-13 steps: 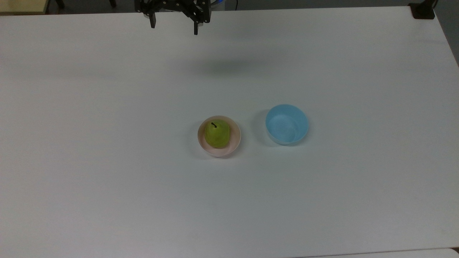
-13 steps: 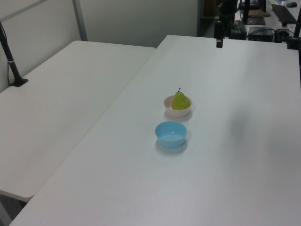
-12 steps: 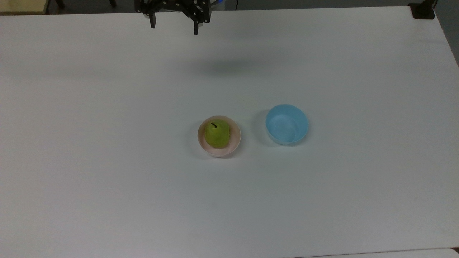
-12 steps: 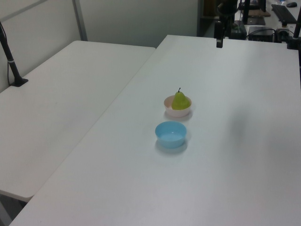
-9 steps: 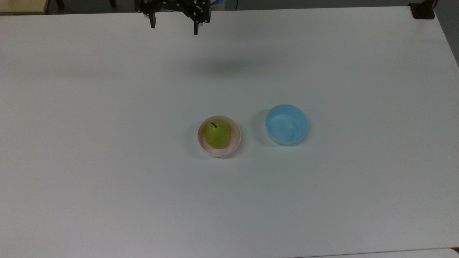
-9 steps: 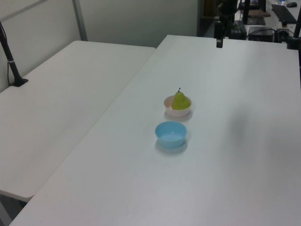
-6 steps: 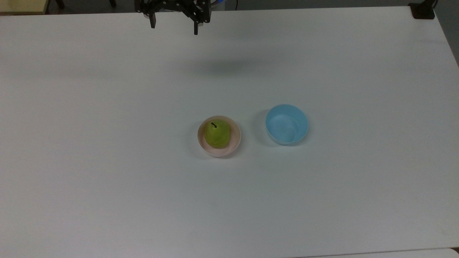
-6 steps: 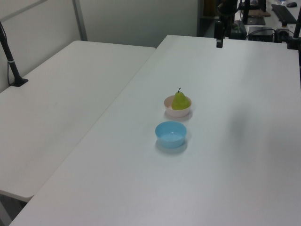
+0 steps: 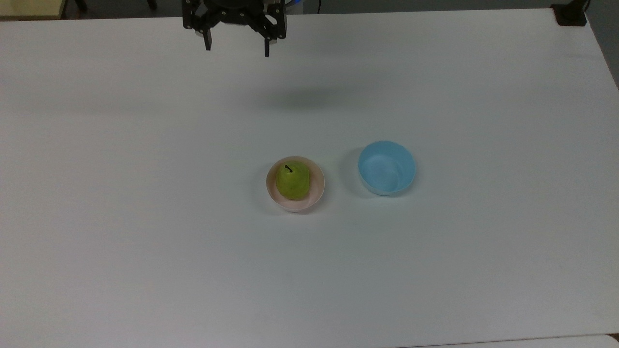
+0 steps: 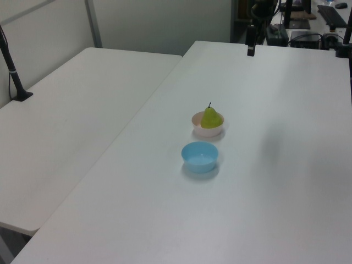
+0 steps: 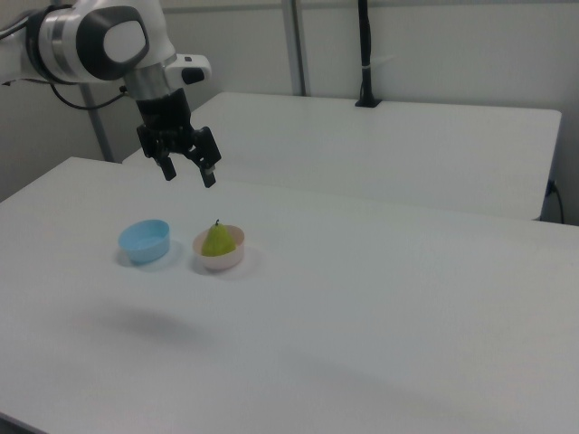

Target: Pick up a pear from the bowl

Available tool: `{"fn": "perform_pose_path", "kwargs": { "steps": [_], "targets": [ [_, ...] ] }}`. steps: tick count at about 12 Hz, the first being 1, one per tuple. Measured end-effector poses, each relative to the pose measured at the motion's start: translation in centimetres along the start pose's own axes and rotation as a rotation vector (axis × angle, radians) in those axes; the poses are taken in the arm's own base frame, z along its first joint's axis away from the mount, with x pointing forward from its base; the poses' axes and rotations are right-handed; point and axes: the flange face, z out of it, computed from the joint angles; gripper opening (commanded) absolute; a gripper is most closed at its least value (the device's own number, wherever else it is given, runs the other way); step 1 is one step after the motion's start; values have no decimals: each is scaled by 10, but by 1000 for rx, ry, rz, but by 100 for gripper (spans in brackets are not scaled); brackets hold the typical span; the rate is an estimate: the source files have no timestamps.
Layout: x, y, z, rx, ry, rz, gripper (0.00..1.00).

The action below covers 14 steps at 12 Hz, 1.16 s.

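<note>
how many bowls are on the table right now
2. The pink bowl sits near the table's middle with the pear in it. The light blue bowl stands apart from it, on the top view's right. Nothing on the table could hide another.

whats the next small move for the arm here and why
Probably carry the end effector across the table until it is above the pear, then lower. Its fingers are open and empty, hanging high near the top view's upper edge, far from the pink bowl where the pear stands stem up. The blue bowl beside it holds nothing.
</note>
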Motion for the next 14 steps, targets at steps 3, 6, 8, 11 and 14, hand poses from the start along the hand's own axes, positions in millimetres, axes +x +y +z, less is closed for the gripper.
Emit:
{"fn": "perform_pose_path", "kwargs": {
  "steps": [3, 6, 8, 11, 14],
  "targets": [
    [11, -12, 17, 17, 12, -23, 100],
    [22, -38, 41, 21, 2, -66, 100],
    [29, -53, 58, 24, 6, -88, 100],
    [39, -61, 75, 29, 26, -98, 100],
    [48, -76, 96, 34, 43, -118, 100]
  ]
}}
